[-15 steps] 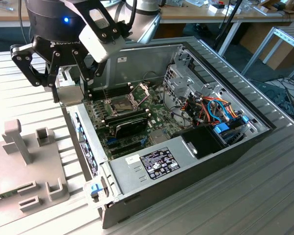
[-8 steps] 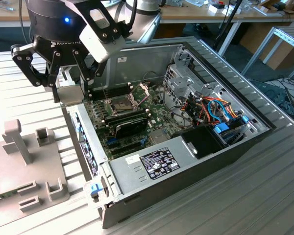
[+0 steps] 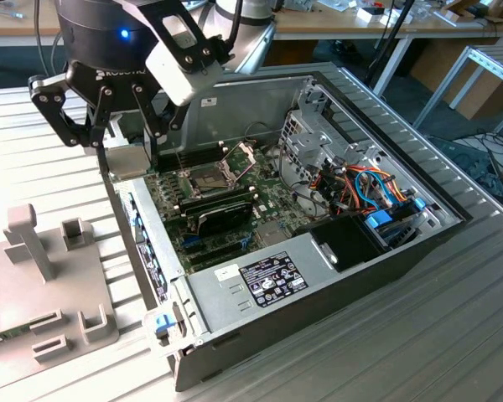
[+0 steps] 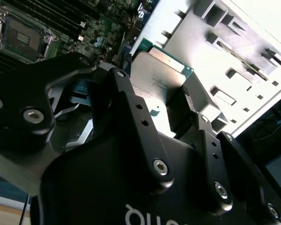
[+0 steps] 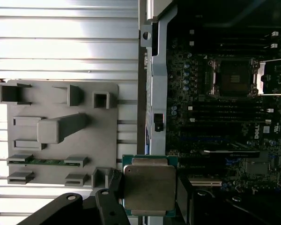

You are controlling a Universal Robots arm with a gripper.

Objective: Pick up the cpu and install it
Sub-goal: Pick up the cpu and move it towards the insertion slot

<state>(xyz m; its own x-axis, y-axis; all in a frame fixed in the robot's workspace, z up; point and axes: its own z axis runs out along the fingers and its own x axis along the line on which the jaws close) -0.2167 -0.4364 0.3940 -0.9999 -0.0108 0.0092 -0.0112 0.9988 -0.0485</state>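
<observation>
I have one cpu (image 5: 150,187) in the jaws; the two jaws are closed on it, one pressing each of two opposite edges, and its dull silver top faces the first wrist camera; a thin green border shows around the metal lid.

In the exterior view the cpu (image 3: 130,161) hangs above the counter (image 3: 402,352), over the edge of the one open computer case (image 3: 335,276) at the exterior view's left; it touches nothing but the jaws as far as I can see. In the first wrist view it sits over the case wall, between the grey fixture plate (image 5: 61,136) and the green motherboard (image 5: 215,126).

I count one socket (image 3: 211,177) on that motherboard, well apart from the cpu; its metal frame (image 3: 239,155) stands swung up beside it. One longer black module (image 3: 222,213) lies just beside the socket, nearer the exterior camera.

The single fixture plate lies flat on the counter beside the case; I see one green strip (image 5: 47,161) seated in one of its slots, and one tall grey post (image 3: 29,239) rising from it.

In the second wrist view the cpu (image 4: 159,79) shows between the black linkages, tilted, with the socket (image 4: 21,37) off to one side.
</observation>
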